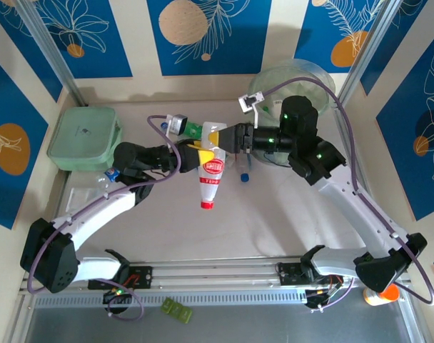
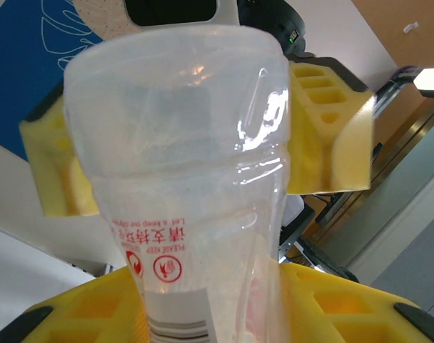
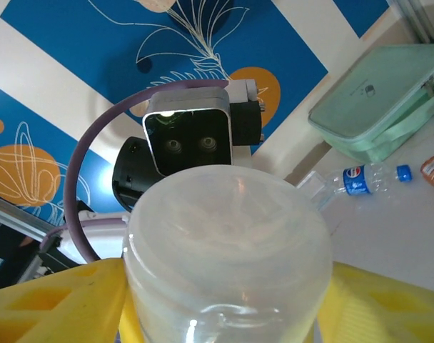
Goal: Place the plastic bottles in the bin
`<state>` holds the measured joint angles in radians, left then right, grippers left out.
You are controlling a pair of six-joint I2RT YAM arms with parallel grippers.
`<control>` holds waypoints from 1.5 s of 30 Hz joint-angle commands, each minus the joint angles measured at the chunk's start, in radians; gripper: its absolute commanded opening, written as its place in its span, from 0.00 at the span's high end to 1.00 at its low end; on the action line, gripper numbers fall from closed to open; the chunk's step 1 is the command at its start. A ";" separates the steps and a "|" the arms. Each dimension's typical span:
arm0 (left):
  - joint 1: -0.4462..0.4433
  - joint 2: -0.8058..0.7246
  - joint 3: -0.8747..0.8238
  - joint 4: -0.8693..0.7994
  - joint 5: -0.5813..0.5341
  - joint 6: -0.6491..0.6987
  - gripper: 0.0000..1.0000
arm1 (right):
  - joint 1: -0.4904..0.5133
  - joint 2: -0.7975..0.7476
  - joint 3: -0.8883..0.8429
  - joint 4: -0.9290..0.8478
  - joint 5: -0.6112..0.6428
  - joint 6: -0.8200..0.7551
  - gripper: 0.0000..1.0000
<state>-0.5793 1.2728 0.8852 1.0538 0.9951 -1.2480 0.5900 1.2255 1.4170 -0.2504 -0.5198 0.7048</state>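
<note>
1. Red-labelled bottle [image 1: 211, 174] is seen at the middle of the table [image 1: 274, 221], red cap toward the arm bases.
2. It is clamped by the left gripper [image 1: 195, 152].
3. Its base is flanked by the right gripper [image 1: 228, 137]; whether it is gripped there cannot be told.
4. The bin [image 1: 270, 80] stands far right, apart.

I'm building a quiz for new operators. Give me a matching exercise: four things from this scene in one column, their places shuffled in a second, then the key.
Things
1. Red-labelled bottle
2. Bin
3. Box
4. Blue-labelled bottle

Places
A. Far left of the table
B. Far right of the table
C. Lying by the box
D. Mid-table, in the left end effector

Pairs: 1-D, 2-B, 3-A, 4-C
</note>
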 commanded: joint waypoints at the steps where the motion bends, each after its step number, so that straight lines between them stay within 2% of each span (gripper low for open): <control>1: -0.020 0.008 0.047 0.026 0.025 0.011 0.59 | 0.004 -0.024 -0.024 0.022 0.008 0.003 0.39; 3: -0.028 0.015 0.057 0.014 0.031 0.013 0.59 | 0.004 -0.031 -0.036 0.033 0.009 0.009 0.48; 5: -0.029 0.009 0.061 -0.021 0.030 0.033 0.55 | 0.002 -0.042 -0.046 0.045 0.009 0.023 0.53; 7: -0.031 -0.003 0.065 -0.073 0.022 0.071 0.48 | 0.002 -0.055 -0.053 0.054 0.011 0.030 0.53; 11: -0.031 -0.056 0.072 -0.222 -0.013 0.181 0.26 | -0.005 -0.093 -0.054 0.027 0.044 0.012 0.53; 14: -0.029 -0.119 0.112 -0.455 -0.050 0.337 0.17 | -0.033 -0.125 -0.061 0.006 0.053 0.009 0.53; 16: -0.028 -0.177 0.146 -0.658 -0.141 0.500 0.11 | -0.061 -0.149 -0.070 -0.005 0.058 0.007 0.54; 18: -0.030 -0.251 0.173 -0.882 -0.295 0.672 0.08 | -0.095 -0.169 -0.077 -0.020 0.058 0.006 0.54; 19: -0.030 -0.282 0.175 -0.937 -0.368 0.721 0.08 | -0.110 -0.176 -0.078 -0.026 0.057 0.004 0.54; 21: -0.030 -0.351 0.166 -1.012 -0.510 0.802 0.05 | -0.145 -0.195 -0.076 -0.051 0.064 -0.005 0.54; 26: -0.030 -0.439 0.156 -1.111 -0.703 0.912 0.05 | -0.255 -0.214 -0.048 -0.119 0.075 -0.033 0.57; 28: -0.030 -0.457 0.165 -1.193 -0.842 0.965 0.06 | -0.285 -0.207 -0.002 -0.197 0.140 -0.086 0.58; 30: -0.030 -0.473 0.164 -1.266 -1.007 1.014 0.06 | -0.298 -0.182 0.076 -0.308 0.268 -0.157 0.59; 33: -0.029 -0.478 0.163 -1.349 -1.152 1.068 0.06 | -0.314 -0.128 0.184 -0.402 0.430 -0.258 0.59; 37: -0.030 -0.481 0.122 -1.356 -1.178 1.097 0.08 | -0.343 -0.026 0.333 -0.457 0.599 -0.351 0.59; 41: -0.033 -0.462 0.058 -1.301 -1.145 1.069 0.10 | -0.363 0.138 0.536 -0.514 0.774 -0.446 0.59; 45: -0.039 -0.425 0.052 -1.303 -1.168 1.055 0.13 | -0.382 0.327 0.744 -0.536 0.930 -0.535 0.59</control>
<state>-0.6067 0.8421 0.9524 -0.2554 -0.1383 -0.2001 0.2203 1.4620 2.0640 -0.7296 0.2195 0.2810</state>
